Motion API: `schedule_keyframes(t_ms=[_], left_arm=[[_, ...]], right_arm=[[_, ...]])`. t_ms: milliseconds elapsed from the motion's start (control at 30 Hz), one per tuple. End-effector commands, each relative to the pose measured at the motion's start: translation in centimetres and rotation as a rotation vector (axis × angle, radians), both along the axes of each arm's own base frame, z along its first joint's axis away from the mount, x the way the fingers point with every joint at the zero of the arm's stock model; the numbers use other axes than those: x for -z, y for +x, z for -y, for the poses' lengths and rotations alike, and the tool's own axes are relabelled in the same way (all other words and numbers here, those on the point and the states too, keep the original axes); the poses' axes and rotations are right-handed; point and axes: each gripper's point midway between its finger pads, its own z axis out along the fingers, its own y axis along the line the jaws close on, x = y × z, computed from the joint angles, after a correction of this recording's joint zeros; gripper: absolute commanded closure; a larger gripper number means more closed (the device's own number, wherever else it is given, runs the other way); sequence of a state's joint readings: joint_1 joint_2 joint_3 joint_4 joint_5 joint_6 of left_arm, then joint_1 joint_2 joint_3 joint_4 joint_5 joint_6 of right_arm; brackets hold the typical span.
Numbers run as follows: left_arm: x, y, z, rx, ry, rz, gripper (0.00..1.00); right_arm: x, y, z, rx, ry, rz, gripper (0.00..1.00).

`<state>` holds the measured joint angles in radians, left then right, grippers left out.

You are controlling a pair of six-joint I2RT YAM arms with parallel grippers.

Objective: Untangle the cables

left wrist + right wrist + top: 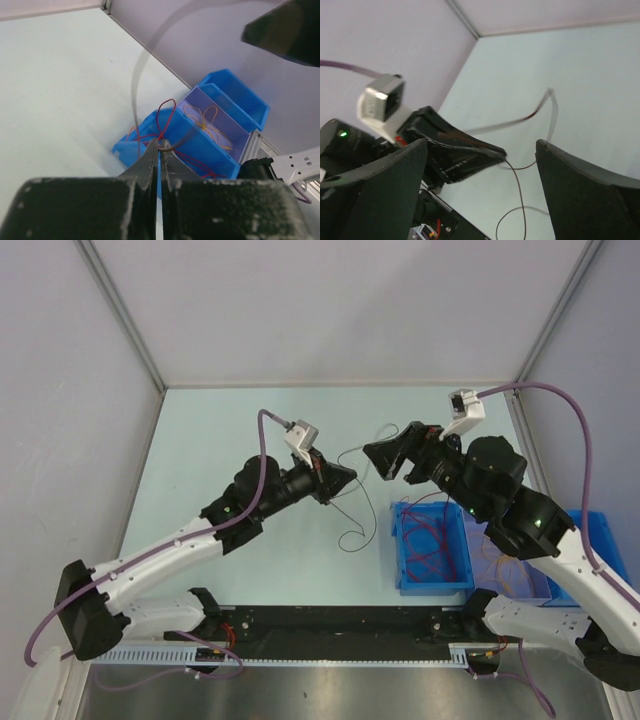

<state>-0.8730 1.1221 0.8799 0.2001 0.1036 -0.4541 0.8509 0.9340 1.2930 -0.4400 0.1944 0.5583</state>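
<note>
Pinching a thin wire in its closed left claw, the robot is holding the right claw open nearby; it should grip beside that pinch and pull slowly.

— How's the white-and-black left arm sitting?
— Stretched forward and inward, its black claw pinched tight on a thin dark cable.
— And the white-and-black right arm?
— Elbow folded, wrist turned inward, its black claw spread wide, facing the left claw, just apart.
</note>
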Motion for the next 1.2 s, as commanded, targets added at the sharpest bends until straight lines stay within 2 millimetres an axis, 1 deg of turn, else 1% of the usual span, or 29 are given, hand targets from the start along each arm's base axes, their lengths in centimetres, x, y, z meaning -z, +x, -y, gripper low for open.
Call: schedule_keyframes(t_ms=[0,33,67,100,167,200,233,267,300,333,367,400,433,467,500,533,567,600,633,667,700,733,767,833,933,967,1033,1067,1167], left_arm=[[-6.1,-0.4,-1.5,-0.036,-0.075,0.084,1.00],[-6.5,-0.2,-1.9,-0.065,-0.082,0.074,1.00],[-6.8,-0.1,-2.1,-0.078,-0.083,0.067,1.00],[-7.2,0.0,-2.4,-0.091,-0.079,0.054,1.00],[-7.3,0.3,-2.7,-0.125,-0.084,0.023,1.00],[-7.8,0.4,-2.8,-0.134,-0.104,0.007,1.00],[-7.9,0.5,-3.0,-0.151,-0.113,-0.006,1.00],[-7.8,0.7,-3.1,-0.167,-0.113,-0.024,1.00],[-7.9,0.9,-3.3,-0.187,-0.114,-0.060,1.00],[-7.6,1.2,-3.5,-0.215,-0.106,-0.091,1.00],[-5.1,2.2,-5.0,-0.324,-0.020,-0.181,1.00],[-5.6,2.9,-4.8,-0.351,-0.018,-0.235,1.00],[-5.1,3.5,-5.1,-0.374,0.011,-0.269,1.00],[-3.6,3.3,-5.5,-0.384,0.071,-0.325,1.00],[-3.6,3.6,-5.0,-0.381,0.075,-0.354,1.00],[-3.2,3.6,-4.9,-0.369,0.086,-0.366,1.00],[-4.3,3.6,-4.2,-0.339,0.046,-0.337,1.00],[-3.2,2.6,-3.1,-0.242,0.051,-0.325,1.00],[-4.7,1.7,-3.0,-0.192,-0.011,-0.273,0.99],[-5.3,1.1,-1.9,-0.112,-0.087,-0.211,1.00],[-6.0,0.1,-1.5,-0.039,-0.124,-0.174,1.00],[-8.7,-0.9,-1.6,0.007,-0.205,-0.089,1.00],[-8.3,-1.3,-1.5,0.035,-0.195,-0.060,1.00],[-9.1,-2.3,-1.5,0.088,-0.203,-0.011,1.00],[-9.3,-2.5,-1.9,0.087,-0.186,0.025,1.00],[-9.4,-2.3,-2.1,0.076,-0.180,0.030,1.00],[-9.5,-2.1,-2.3,0.056,-0.178,0.028,1.00],[-9.5,-2.2,-2.4,0.054,-0.181,0.029,1.00],[-9.6,-1.8,-2.5,0.034,-0.192,0.017,1.00]], right_arm=[[0.4,2.8,6.7,0.301,-0.081,-0.069,0.00],[1.3,3.4,7.4,0.320,-0.103,-0.112,0.00],[2.5,2.9,6.9,0.250,-0.124,-0.182,0.00],[3.9,4.6,8.4,0.292,-0.136,-0.244,0.00],[5.5,4.3,7.8,0.222,-0.134,-0.318,0.07],[5.7,3.9,7.3,0.186,-0.131,-0.326,0.09],[5.6,3.6,7.0,0.163,-0.132,-0.319,0.10],[5.1,3.3,6.5,0.130,-0.123,-0.296,0.11],[4.9,3.0,6.2,0.110,-0.123,-0.280,0.14],[4.1,2.2,5.8,0.078,-0.112,-0.252,0.16],[3.6,1.9,5.5,0.054,-0.106,-0.229,0.18],[3.3,1.5,5.2,0.037,-0.103,-0.216,0.23],[2.8,0.9,4.8,0.007,-0.094,-0.196,0.25],[2.5,0.5,4.3,-0.024,-0.086,-0.186,0.27],[2.5,0.2,4.0,-0.044,-0.086,-0.183,0.31],[2.2,0.0,3.5,-0.071,-0.076,-0.170,0.32],[2.2,-0.6,2.7,-0.119,-0.073,-0.166,0.32],[2.4,-0.7,2.3,-0.130,-0.069,-0.171,0.34],[2.6,-0.6,1.9,-0.142,-0.070,-0.173,0.34],[2.8,-0.8,1.4,-0.160,-0.071,-0.179,0.35],[3.1,-0.7,1.1,-0.166,-0.074,-0.185,0.39],[3.3,-0.6,0.8,-0.172,-0.078,-0.187,0.39],[3.6,-0.6,0.4,-0.183,-0.084,-0.196,0.40],[3.6,-0.6,0.2,-0.187,-0.085,-0.197,0.41],[3.4,-0.7,0.0,-0.204,-0.077,-0.190,0.47],[3.4,-0.8,-0.2,-0.213,-0.077,-0.194,0.51],[3.8,-1.2,-0.5,-0.229,-0.084,-0.209,0.54],[4.2,-1.6,-1.0,-0.248,-0.093,-0.220,0.57],[5.8,-1.9,-1.5,-0.255,-0.127,-0.256,0.60]])
